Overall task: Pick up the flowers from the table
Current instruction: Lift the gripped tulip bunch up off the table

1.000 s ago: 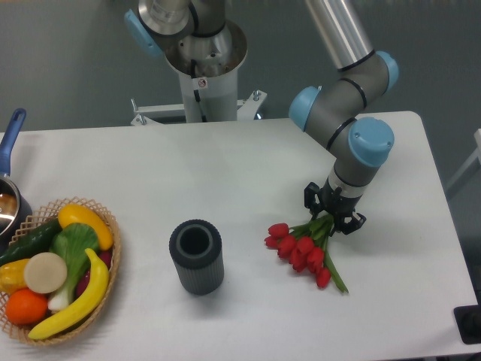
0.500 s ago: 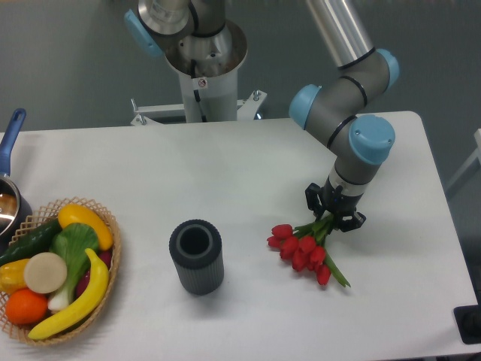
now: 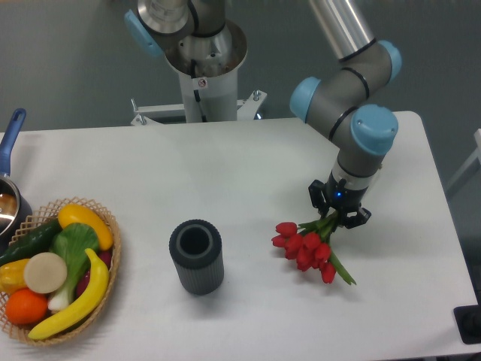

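The flowers (image 3: 304, 246) are a bunch of red tulips with green stems, right of the table's middle. My gripper (image 3: 336, 214) is shut on the stems near their upper end. The red heads hang to the lower left and a long green leaf trails to the lower right. The bunch looks slightly lifted off the white table (image 3: 248, 165), though its lowest tips may still touch; I cannot tell for sure.
A dark grey ribbed cylinder (image 3: 196, 256) stands upright left of the flowers. A wicker basket of fruit and vegetables (image 3: 56, 267) sits at the left edge, with a blue-handled pot (image 3: 9, 188) behind it. The arm's base (image 3: 203, 60) stands behind the table.
The gripper has moved slightly up and to the right with the stems in it, and the tulip heads have shifted the same way.
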`<move>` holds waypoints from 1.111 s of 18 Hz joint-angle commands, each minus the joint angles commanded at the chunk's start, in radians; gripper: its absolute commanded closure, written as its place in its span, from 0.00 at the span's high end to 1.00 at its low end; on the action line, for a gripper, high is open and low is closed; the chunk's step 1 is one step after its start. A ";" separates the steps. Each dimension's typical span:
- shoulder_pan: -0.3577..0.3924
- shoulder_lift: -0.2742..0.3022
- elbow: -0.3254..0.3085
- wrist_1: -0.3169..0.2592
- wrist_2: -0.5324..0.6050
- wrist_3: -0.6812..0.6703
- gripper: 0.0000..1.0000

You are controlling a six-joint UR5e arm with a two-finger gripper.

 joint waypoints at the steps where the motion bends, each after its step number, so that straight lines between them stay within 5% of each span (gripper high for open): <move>1: 0.000 0.014 -0.002 0.000 -0.020 -0.008 0.37; 10: 0.037 0.193 -0.005 -0.003 -0.307 -0.161 0.37; 20: 0.138 0.282 0.009 -0.011 -0.548 -0.265 0.37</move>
